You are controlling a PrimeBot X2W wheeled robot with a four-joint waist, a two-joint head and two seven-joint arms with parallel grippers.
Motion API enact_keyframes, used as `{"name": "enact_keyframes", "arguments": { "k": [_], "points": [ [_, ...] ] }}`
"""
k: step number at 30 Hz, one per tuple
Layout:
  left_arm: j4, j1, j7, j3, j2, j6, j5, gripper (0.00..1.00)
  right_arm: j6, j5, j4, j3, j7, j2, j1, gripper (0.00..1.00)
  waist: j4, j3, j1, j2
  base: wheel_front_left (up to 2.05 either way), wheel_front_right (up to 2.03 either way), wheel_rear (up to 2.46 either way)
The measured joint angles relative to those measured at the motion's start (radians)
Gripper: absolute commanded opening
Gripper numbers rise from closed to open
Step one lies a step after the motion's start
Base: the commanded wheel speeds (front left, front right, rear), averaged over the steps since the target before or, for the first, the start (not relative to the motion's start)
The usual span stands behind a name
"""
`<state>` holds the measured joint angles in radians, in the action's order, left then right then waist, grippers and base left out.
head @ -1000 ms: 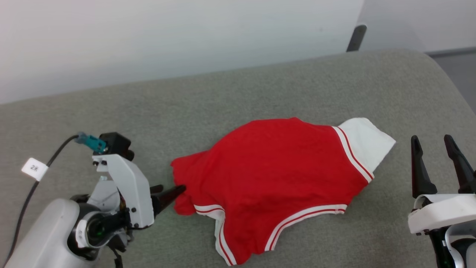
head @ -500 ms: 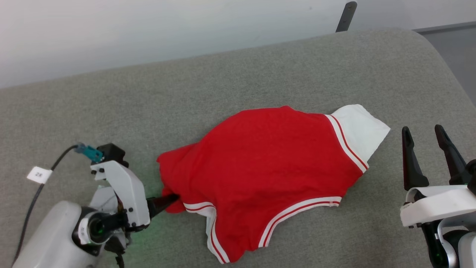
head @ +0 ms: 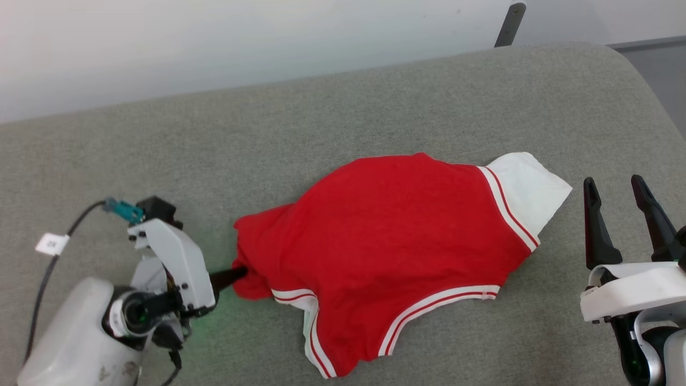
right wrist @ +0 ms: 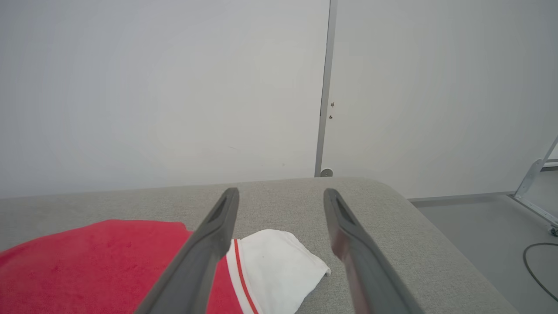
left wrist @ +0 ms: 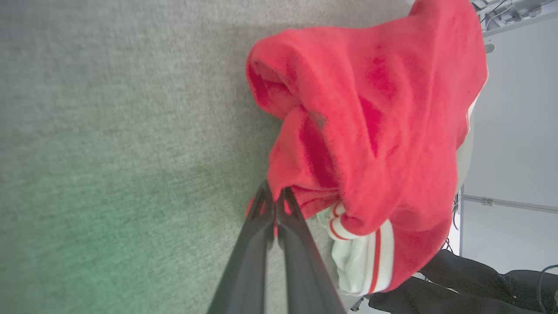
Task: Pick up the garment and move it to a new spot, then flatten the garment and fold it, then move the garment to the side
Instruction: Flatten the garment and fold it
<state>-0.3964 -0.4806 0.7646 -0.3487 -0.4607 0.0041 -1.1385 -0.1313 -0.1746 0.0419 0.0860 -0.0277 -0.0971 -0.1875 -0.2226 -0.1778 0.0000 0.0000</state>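
1. A grey padded surface (head: 375, 107) is seen across the head view, backed by a pale wall (head: 214, 43). At its left a black cable (head: 45, 284) is laid. It carries a white tag (head: 52, 244) and ends in a teal connector (head: 123, 209) on the left wrist.
2. A green glow (head: 225, 316) is cast on the padding just beside the left gripper (head: 238, 272). At the upper right, a dark slanted post (head: 509, 24) is seen behind the surface's far edge.
3. The garment (head: 396, 236) is found crumpled at the middle of the padding, between the two grippers. Its red body is bunched, its white sleeve (head: 528, 187) is turned to the right, and striped trim (head: 439, 305) runs along the near edge.
4. The left gripper's fingers are pressed together on the garment's left edge. In the left wrist view a sliver of red is caught between the fingers just below the tips (left wrist: 275, 192), and the rest of the garment (left wrist: 370, 109) is heaped beyond and to the right of them.
5. The right gripper (head: 613, 181) is held with its fingers spread wide, near the white sleeve but apart from it. In the right wrist view the sleeve (right wrist: 279, 261) is seen between the fingers, and the red body (right wrist: 87, 261) is partly hidden by the left one.
6. Further right in that view, a vertical strip (right wrist: 324, 87) on the wall, a grey floor (right wrist: 471, 226), a cable loop (right wrist: 538, 266) and a metal brace (right wrist: 534, 181) are seen.
7. The tag's marking is too small to be read.
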Motion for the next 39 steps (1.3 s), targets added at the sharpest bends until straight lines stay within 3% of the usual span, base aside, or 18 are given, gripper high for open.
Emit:
{"name": "enact_keyframes", "arguments": {
  "k": [8,13,24,31,32,33,34,35,39],
  "points": [
    [0.092,-0.073,0.036,0.001,-0.011,0.006,0.001,0.00,0.000,0.000,-0.007,-0.004,0.001,0.002,0.007,1.00,0.003,0.024,-0.0001,0.0000,0.00,0.00,0.00],
    [0.183,-0.138,0.082,-0.014,0.044,0.029,-0.032,0.00,0.000,-0.001,-0.010,-0.016,0.003,0.003,0.011,1.00,-0.008,0.037,0.0000,0.0000,0.00,0.00,0.00],
    [0.292,-0.194,0.161,-0.114,0.201,0.033,-0.094,0.00,0.000,-0.007,-0.018,-0.022,-0.005,0.012,0.011,1.00,-0.070,0.023,0.0000,0.0000,0.00,0.00,0.00],
    [0.259,-0.155,0.165,-0.191,0.221,0.021,-0.051,0.00,0.000,-0.012,-0.035,-0.024,-0.018,0.023,0.010,1.00,-0.095,-0.008,0.0000,0.0000,0.00,0.00,0.00],
    [0.251,-0.152,0.161,-0.199,0.217,0.014,-0.040,0.20,0.000,-0.012,-0.037,-0.024,-0.021,0.025,0.010,1.00,-0.097,-0.012,0.0000,0.0000,0.00,0.00,0.00],
    [0.245,-0.151,0.158,-0.203,0.215,0.008,-0.032,0.79,0.000,-0.013,-0.040,-0.025,-0.025,0.026,0.009,1.00,-0.099,-0.016,0.0000,0.0000,0.00,0.00,0.00],
    [0.241,-0.150,0.158,-0.204,0.215,0.005,-0.032,0.93,0.000,-0.013,-0.041,-0.025,-0.026,0.027,0.008,1.00,-0.100,-0.019,0.0000,0.0000,0.00,0.00,0.00],
    [0.239,-0.150,0.157,-0.204,0.214,0.003,-0.032,1.00,0.000,-0.013,-0.044,-0.025,-0.027,0.028,0.008,1.00,-0.100,-0.021,0.0000,0.0000,0.00,0.00,0.00],
    [0.253,-0.156,0.155,-0.195,0.206,-0.004,-0.033,1.00,0.000,-0.010,-0.050,-0.018,-0.032,0.030,0.007,1.00,-0.088,-0.021,0.0000,0.0000,0.00,0.00,0.00]
  ]
}}
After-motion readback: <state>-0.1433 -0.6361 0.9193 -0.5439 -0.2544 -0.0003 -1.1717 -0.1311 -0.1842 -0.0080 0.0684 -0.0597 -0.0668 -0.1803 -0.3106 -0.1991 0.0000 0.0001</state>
